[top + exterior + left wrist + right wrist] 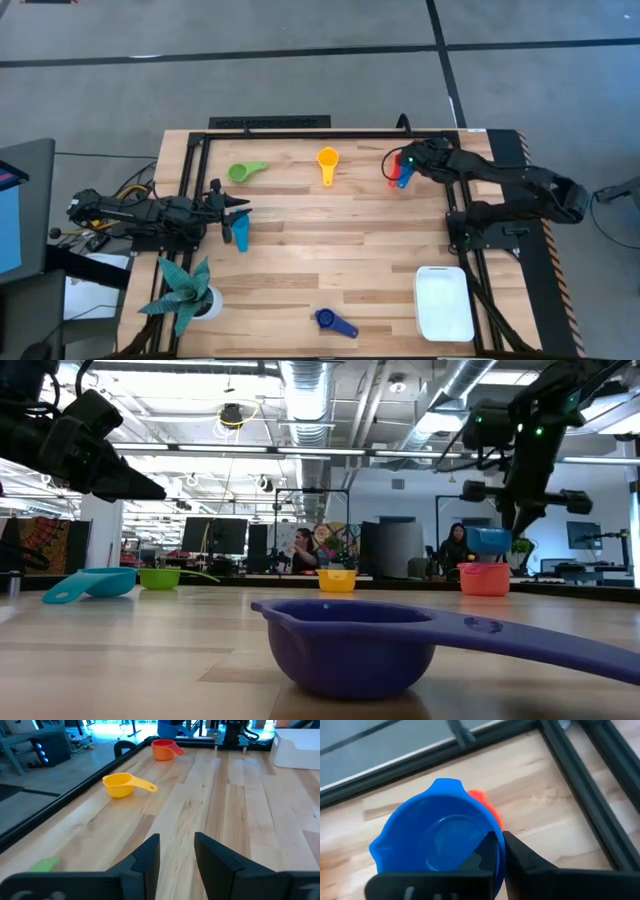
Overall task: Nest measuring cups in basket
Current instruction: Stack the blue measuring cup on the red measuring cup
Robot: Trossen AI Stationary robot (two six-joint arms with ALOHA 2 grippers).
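One blue measuring cup (437,837) hangs pinched by its rim in the right gripper (501,851), lifted just above the red cup (484,579), directly beneath the fingers. Farther from that gripper lie the yellow cup (327,160) and green cup (243,172). Well apart, the white basket (444,302) sits near the dark blue cup (333,321). Beside the teal cup (241,234), the left gripper (176,851) hovers parted, holding nothing.

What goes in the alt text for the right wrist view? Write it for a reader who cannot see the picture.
The right gripper holds a blue measuring cup by its rim, seen from above over the wooden table. A sliver of a red cup shows beneath the blue one, and a dark metal frame borders the table.
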